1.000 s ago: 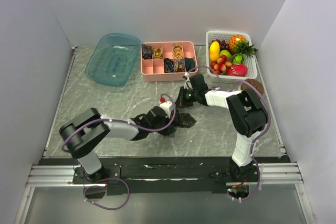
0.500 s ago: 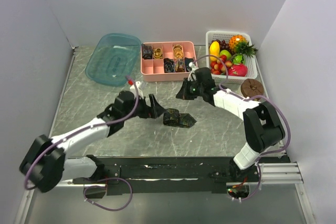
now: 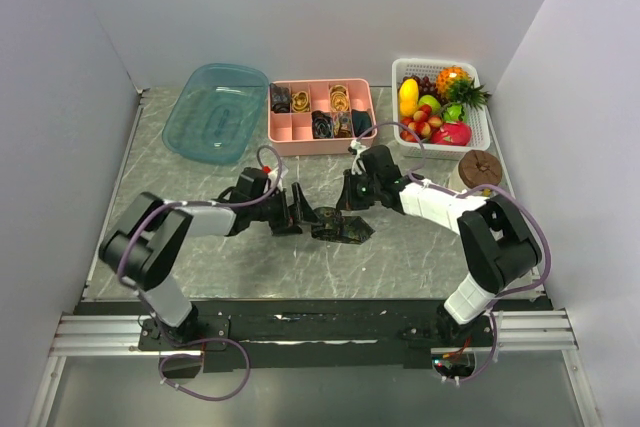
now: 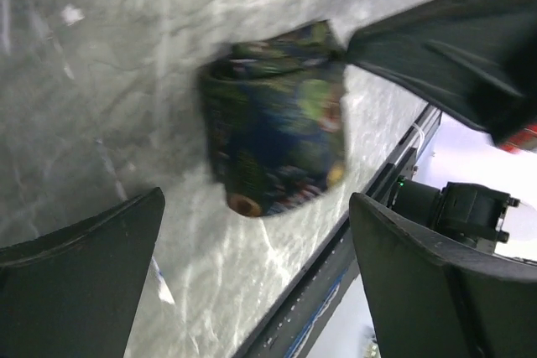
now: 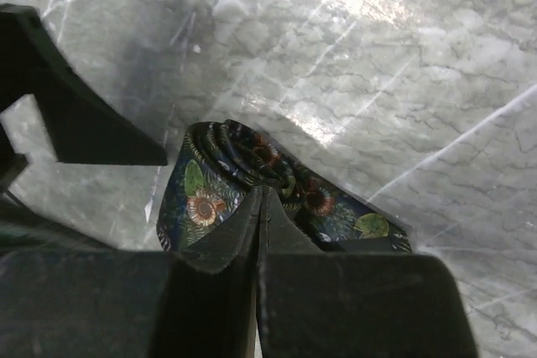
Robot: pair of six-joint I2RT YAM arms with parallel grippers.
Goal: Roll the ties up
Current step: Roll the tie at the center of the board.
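A rolled tie (image 3: 340,228), dark navy with a flower print, lies on the marble table. In the left wrist view the tie (image 4: 277,119) rests just ahead of my left gripper (image 4: 256,207), which stands wide open with nothing between its fingers (image 4: 92,245). My left gripper (image 3: 303,213) sits low at the roll's left side. My right gripper (image 3: 352,205) is shut, and its joined tips (image 5: 262,199) point down at the top of the coil (image 5: 214,186) with no fabric between them. Whether they touch the roll is unclear.
A pink divided tray (image 3: 283,139) at the back holds several rolled ties (image 3: 322,125). Left of it stands a clear blue tub (image 3: 213,112). At the back right is a white basket (image 3: 396,97) of toy fruit, with a brown round object (image 3: 480,165) in front.
My left gripper opened and drew back a little to the left of the rolled tie. My right gripper rose a little.
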